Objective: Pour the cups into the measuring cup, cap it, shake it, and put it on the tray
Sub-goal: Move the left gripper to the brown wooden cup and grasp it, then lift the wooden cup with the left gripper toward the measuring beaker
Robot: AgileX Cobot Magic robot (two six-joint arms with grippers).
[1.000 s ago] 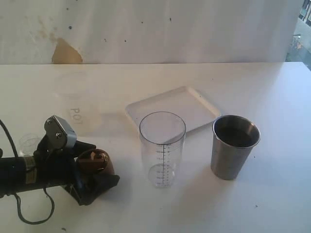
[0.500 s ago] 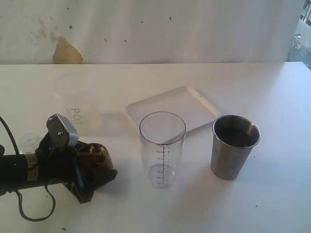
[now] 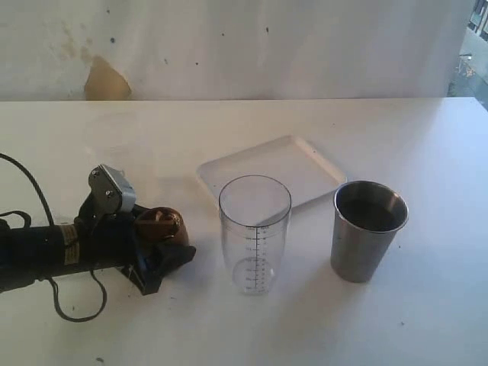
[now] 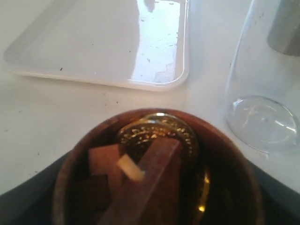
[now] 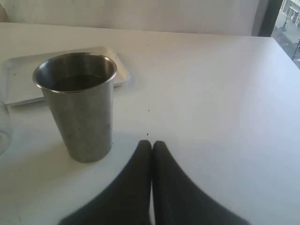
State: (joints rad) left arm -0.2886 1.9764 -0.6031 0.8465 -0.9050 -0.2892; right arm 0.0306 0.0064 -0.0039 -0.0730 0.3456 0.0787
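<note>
Closes left jaws around wooden cup (image 3: 160, 227), moves it nearer measuring cup (image 3: 255, 232), now at its 9 o'clock, sets up first pour. Keeps right jaws shut, empty, near steel tumbler (image 3: 367, 229) at 3 o'clock.

On my R wrist cam: steel cup (image 5: 79, 108) stands upright on the white table (image 5: 211, 93). Its inside is dark, so I can't tell what's in it. R gripper (image 5: 151, 143) sits high, near the cup but not touching it, w/ fingers pressed flat together. The tips point past the cup, off to one side of it. White tray (image 5: 21, 84) lies on the far side of the cup from the gripper and is partly hidden by it, w/ one rounded corner showing past the cup's rim. A sliver of a clear cup (image 5: 3, 131) shows at frame edge, beside the steel cup and apart from it.
</note>
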